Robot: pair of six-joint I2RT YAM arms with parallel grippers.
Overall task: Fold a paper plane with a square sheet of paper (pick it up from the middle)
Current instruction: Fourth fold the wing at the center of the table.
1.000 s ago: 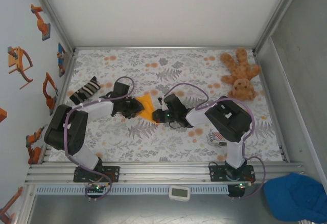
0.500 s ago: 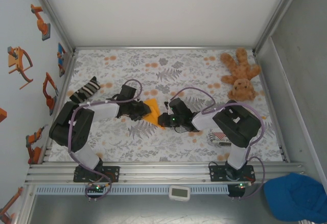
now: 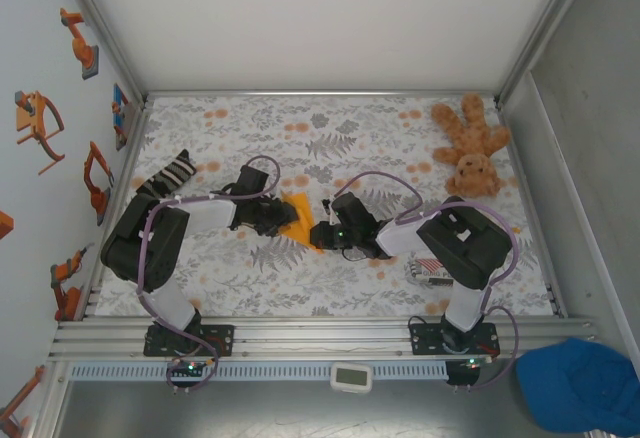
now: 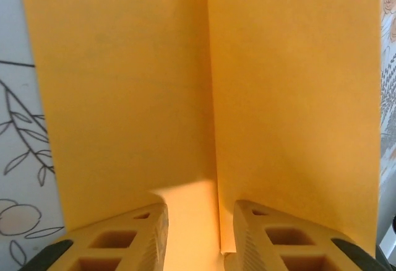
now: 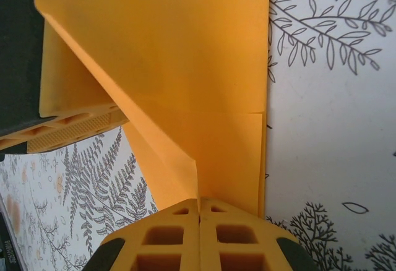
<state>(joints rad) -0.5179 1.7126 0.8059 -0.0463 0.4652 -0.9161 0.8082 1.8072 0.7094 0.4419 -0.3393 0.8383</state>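
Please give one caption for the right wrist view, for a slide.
The right gripper, shut, pinches the creased orange paper over the leaf-printed table cover.

No legible text, label or number — none anywhere

The square sheet of paper (image 3: 300, 224) lies between left gripper (image 3: 281, 220) and right gripper (image 3: 323, 234).

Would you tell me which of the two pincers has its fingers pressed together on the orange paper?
The right pincer: its jaws meet on the orange paper, while the left pincer stands with jaws parted.
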